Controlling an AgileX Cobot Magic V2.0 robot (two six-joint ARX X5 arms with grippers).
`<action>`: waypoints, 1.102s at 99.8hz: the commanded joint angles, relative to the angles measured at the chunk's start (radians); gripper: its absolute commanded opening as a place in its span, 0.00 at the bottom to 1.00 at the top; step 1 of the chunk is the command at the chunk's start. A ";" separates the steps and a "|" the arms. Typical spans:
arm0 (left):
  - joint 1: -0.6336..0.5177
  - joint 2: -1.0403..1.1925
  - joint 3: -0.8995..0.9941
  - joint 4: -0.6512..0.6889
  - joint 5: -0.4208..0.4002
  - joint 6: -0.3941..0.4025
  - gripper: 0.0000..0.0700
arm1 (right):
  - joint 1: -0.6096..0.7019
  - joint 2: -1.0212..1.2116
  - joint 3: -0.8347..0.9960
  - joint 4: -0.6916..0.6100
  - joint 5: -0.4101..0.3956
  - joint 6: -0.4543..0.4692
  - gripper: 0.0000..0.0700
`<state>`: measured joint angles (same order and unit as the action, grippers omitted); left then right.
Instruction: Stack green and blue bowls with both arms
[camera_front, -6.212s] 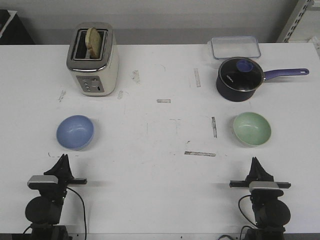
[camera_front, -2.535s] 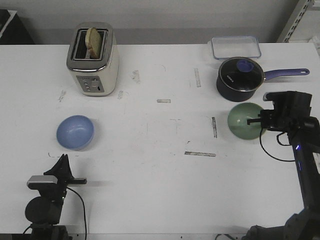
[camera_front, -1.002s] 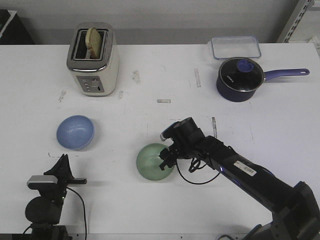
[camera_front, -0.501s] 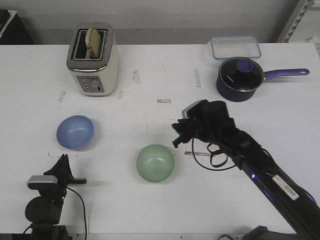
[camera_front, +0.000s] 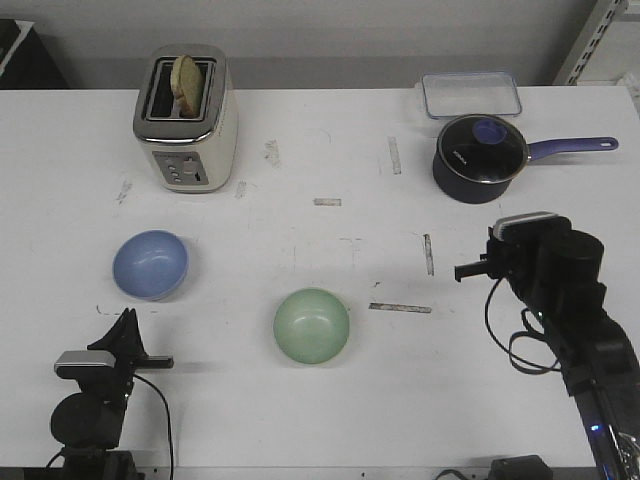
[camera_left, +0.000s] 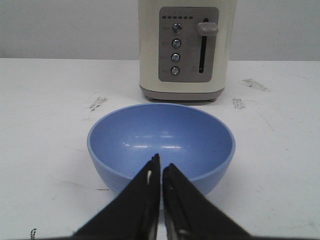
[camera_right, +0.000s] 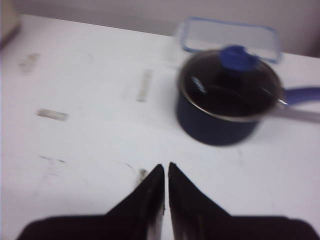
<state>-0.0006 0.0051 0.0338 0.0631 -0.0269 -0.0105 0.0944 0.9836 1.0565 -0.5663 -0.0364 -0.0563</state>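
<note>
On the white table (camera_front: 300, 130): one toaster (camera_front: 186, 118) back left with one slice of bread (camera_front: 185, 78) standing in its slot; one dark saucepan (camera_front: 480, 158) with glass lid back right, handle pointing right; one clear lidded container (camera_front: 470, 94) touching the pan from behind. All three sit near the far edge. Middle strip between them and the bowls is bare apart from scuffs and tape marks.

Two bowls, both upright, well apart. Blue bowl (camera_front: 150, 264) on the left side, directly ahead of the left gripper (camera_front: 127, 322), which sits low at the near edge. Left wrist view: left gripper tips (camera_left: 160, 172) pressed together, nothing between them, pointing at the bowl's near wall, toaster just behind the bowl. Green bowl (camera_front: 312, 325) near table centre, toward the front edge, free space all round it.

Right gripper (camera_front: 462, 271) is raised on the right side, well clear of the green bowl. Right wrist view (blurred): tips (camera_right: 166, 175) closed to a sliver, empty, aimed toward the saucepan.
</note>
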 joint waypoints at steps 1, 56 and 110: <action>0.000 -0.001 -0.022 0.009 0.000 -0.002 0.00 | -0.023 -0.047 -0.063 0.023 0.000 -0.022 0.00; 0.001 -0.001 -0.018 0.071 -0.003 -0.002 0.00 | -0.058 -0.669 -0.546 0.074 0.011 -0.010 0.00; 0.053 0.391 0.608 -0.062 -0.116 0.029 0.00 | -0.058 -0.699 -0.547 0.093 0.011 -0.011 0.00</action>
<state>0.0391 0.2993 0.5388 0.0505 -0.1394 0.0036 0.0372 0.2775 0.5060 -0.4820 -0.0261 -0.0635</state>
